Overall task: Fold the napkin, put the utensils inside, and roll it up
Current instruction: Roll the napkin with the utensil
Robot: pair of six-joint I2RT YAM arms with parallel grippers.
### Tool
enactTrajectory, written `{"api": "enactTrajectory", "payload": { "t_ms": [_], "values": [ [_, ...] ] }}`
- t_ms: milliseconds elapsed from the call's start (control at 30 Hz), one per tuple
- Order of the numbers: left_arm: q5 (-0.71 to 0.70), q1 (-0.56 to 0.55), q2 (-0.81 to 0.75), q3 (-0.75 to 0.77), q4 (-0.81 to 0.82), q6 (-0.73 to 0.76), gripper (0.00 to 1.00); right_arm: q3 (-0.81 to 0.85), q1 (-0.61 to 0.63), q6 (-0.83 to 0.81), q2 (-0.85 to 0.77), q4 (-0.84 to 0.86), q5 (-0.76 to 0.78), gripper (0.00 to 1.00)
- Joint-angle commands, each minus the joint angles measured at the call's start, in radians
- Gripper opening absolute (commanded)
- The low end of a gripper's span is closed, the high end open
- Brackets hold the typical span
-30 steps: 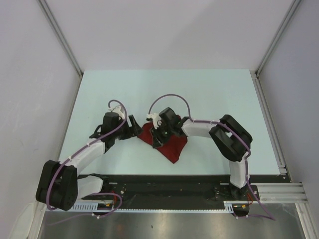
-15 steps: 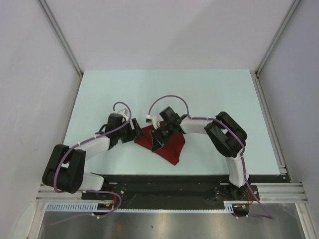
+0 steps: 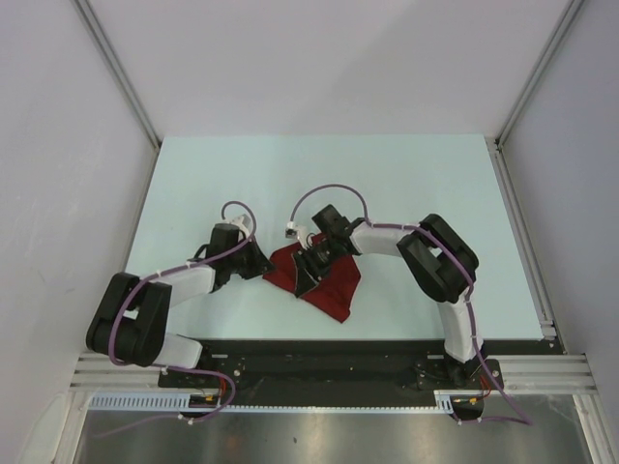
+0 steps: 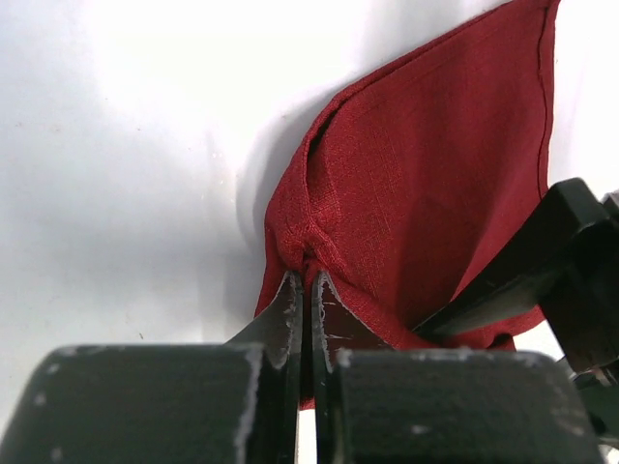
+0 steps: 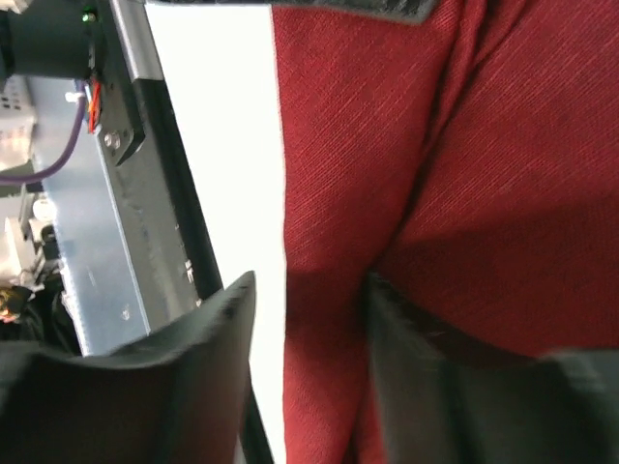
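Note:
The dark red napkin (image 3: 329,282) lies crumpled on the table between the two arms. My left gripper (image 3: 264,264) is shut on its left edge; in the left wrist view the left gripper (image 4: 302,277) pinches a bunched ridge of the napkin (image 4: 416,174). My right gripper (image 3: 308,275) sits low over the cloth's middle. In the right wrist view the right gripper (image 5: 309,304) stands open, with the napkin (image 5: 464,145) edge lying between its fingers and lying beneath the right finger (image 5: 426,343). The utensils are out of view.
The pale table (image 3: 406,193) runs back to grey walls on three sides. A black base rail (image 3: 319,362) lines the near edge, seen close as metal framing (image 5: 106,242) in the right wrist view. A right-arm finger (image 4: 542,271) reaches into the left wrist view.
My left arm has dropped to the napkin's left edge and its jaws have shut on the cloth. The right gripper has shifted slightly left and its jaws have widened.

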Motion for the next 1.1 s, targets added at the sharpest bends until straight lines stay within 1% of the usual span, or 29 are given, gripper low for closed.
{"api": "enactTrajectory", "payload": {
  "t_ms": [0,33,67,100,133,167,200,267,300,333,367,400,467,500,567,600,633,767,933,1067],
  "values": [
    [-0.004,0.004,0.013,0.043,-0.048,0.005,0.0,0.01,-0.023,-0.005,-0.132,-0.142,0.12,0.58],
    [-0.012,0.004,0.014,0.059,-0.06,0.008,0.0,0.009,-0.024,0.001,-0.174,-0.15,0.171,0.62],
    [-0.018,0.004,0.013,0.063,-0.072,0.011,0.0,0.007,-0.026,0.005,-0.209,-0.155,0.194,0.64],
    [-0.026,0.004,0.014,0.069,-0.088,0.02,0.0,-0.001,-0.024,0.008,-0.284,-0.159,0.225,0.65],
    [-0.03,0.006,0.016,0.074,-0.094,0.021,0.0,-0.005,-0.02,0.014,-0.319,-0.168,0.304,0.68],
    [-0.035,0.007,0.017,0.077,-0.105,0.021,0.0,-0.013,-0.012,0.009,-0.355,-0.174,0.352,0.69],
    [-0.038,0.009,0.02,0.079,-0.108,0.021,0.0,-0.037,0.025,0.005,-0.433,-0.176,0.472,0.7],
    [-0.035,0.012,0.034,0.085,-0.106,0.021,0.0,-0.077,0.08,-0.012,-0.491,-0.178,0.611,0.73],
    [-0.035,0.013,0.039,0.086,-0.106,0.021,0.0,-0.12,0.15,-0.008,-0.514,-0.178,0.765,0.73],
    [-0.032,0.016,0.046,0.092,-0.106,0.021,0.0,-0.142,0.183,-0.003,-0.547,-0.176,0.833,0.73],
    [-0.03,0.016,0.048,0.094,-0.106,0.021,0.0,-0.165,0.224,0.024,-0.56,-0.168,0.907,0.73],
    [-0.032,0.018,0.051,0.1,-0.106,0.021,0.0,-0.216,0.29,0.035,-0.571,-0.158,1.043,0.73],
    [-0.03,0.021,0.059,0.103,-0.137,0.025,0.0,-0.257,0.35,0.064,-0.588,-0.119,1.14,0.73],
    [-0.032,0.023,0.06,0.109,-0.138,0.025,0.0,-0.275,0.405,0.09,-0.59,-0.089,1.232,0.72],
    [-0.032,0.023,0.065,0.114,-0.146,0.025,0.0,-0.314,0.445,0.109,-0.582,-0.063,1.304,0.72],
    [-0.029,0.024,0.066,0.119,-0.148,0.026,0.0,-0.324,0.466,0.11,-0.579,-0.028,1.364,0.72],
    [-0.029,0.026,0.066,0.122,-0.149,0.028,0.0,-0.34,0.499,0.109,-0.573,-0.012,1.383,0.72],
    [-0.029,0.027,0.075,0.134,-0.16,0.031,0.0,-0.364,0.552,0.086,-0.507,0.055,1.447,0.72],
    [-0.026,0.029,0.083,0.146,-0.166,0.032,0.0,-0.387,0.573,0.009,-0.44,0.146,1.458,0.71],
    [-0.024,0.029,0.086,0.151,-0.169,0.035,0.0,-0.389,0.565,-0.049,-0.386,0.195,1.477,0.71]
  ]
}}
